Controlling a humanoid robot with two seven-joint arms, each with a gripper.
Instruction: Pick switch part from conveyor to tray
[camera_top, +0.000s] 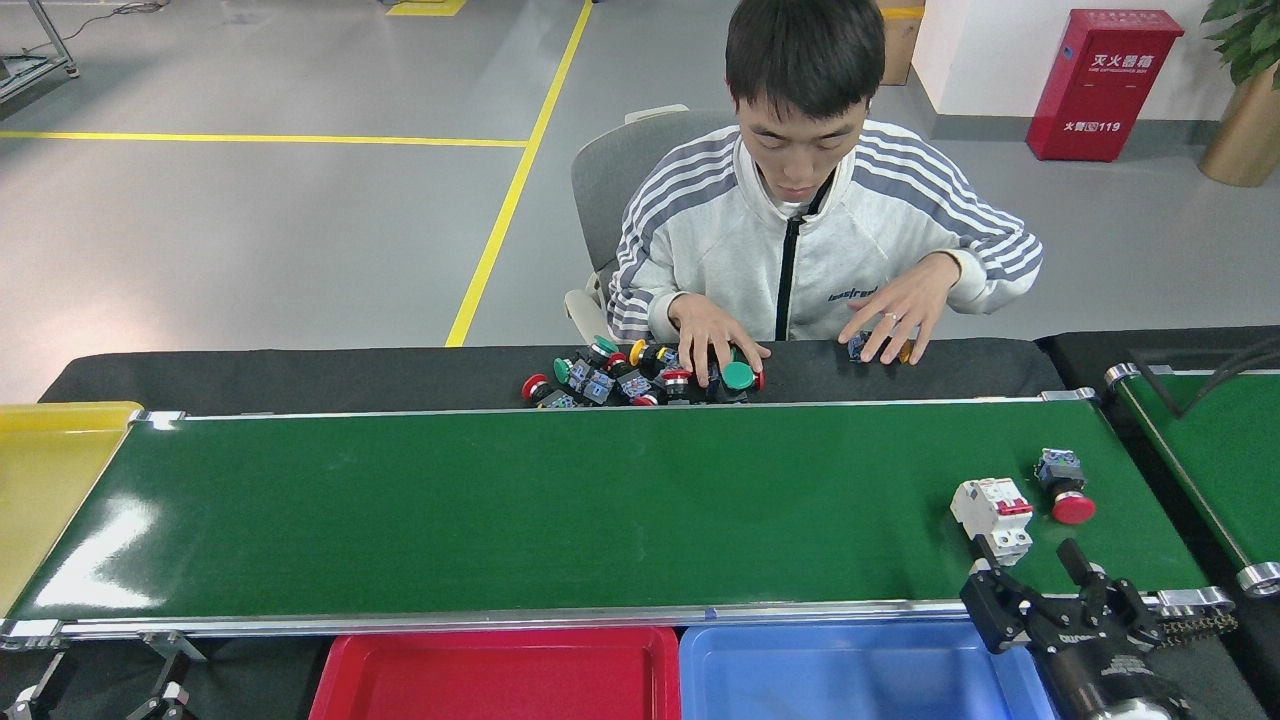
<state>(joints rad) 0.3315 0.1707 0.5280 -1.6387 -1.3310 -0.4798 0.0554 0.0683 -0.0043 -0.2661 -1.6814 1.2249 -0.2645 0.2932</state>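
A yellow tray sits at the far left end of the conveyor, probably to catch things that ride the belt all the way along. The long green belt is bare over most of its length. Just below its near rail sits the red tray, and it looks empty. It is close to the belt so that parts only need a short trip to reach it. A blue tray sits right beside it, touching it on the right.

Behind the belt, on the black tabletop, lies a heap of push buttons. A person sits there with one hand on the heap and the other hand on one more part, most likely to feed the belt.

Near the right end of the belt stands a white breaker switch, and a red push button lies just beside it. These are low on the belt, close to the near rail, so the arm can reach them.

The right gripper hovers just below the white switch with its fingers spread apart, holding nothing. I think it is lining up to grab a part. The left gripper is partly in view at the bottom left corner.
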